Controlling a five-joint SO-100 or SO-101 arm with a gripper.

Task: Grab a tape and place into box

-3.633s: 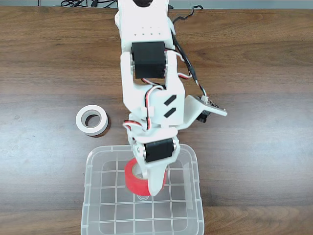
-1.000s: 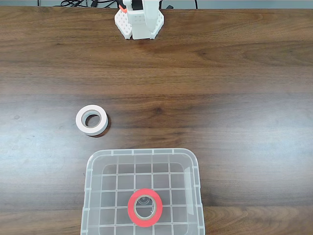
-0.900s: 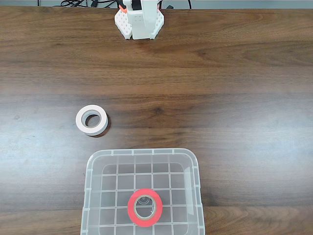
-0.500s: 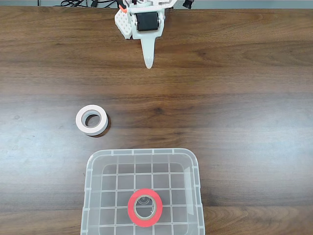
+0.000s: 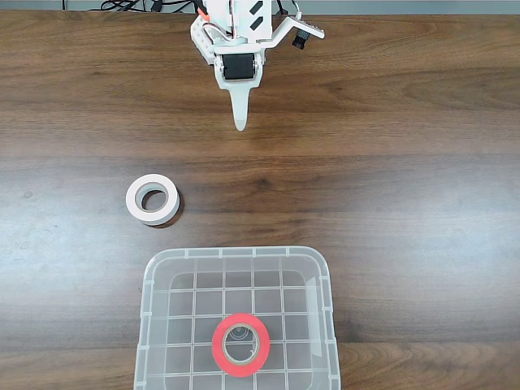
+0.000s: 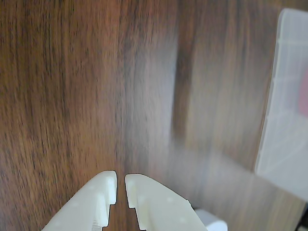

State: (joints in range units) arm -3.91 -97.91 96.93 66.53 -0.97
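the tape [image 5: 241, 344] now lies flat on the grid floor of the box [image 5: 151, 284], no longer pinched upright over it. the arm, which stretched across the table to the box, is back at the far edge, and the gripper [image 5: 240, 123] reaches slightly further toward the table's middle than half a second ago.

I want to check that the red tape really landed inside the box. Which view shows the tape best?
The fixed view: the red tape lies flat on the grid bottom of the clear box, whole ring visible. The wrist view catches just a blurred red patch at its right edge behind the box wall.
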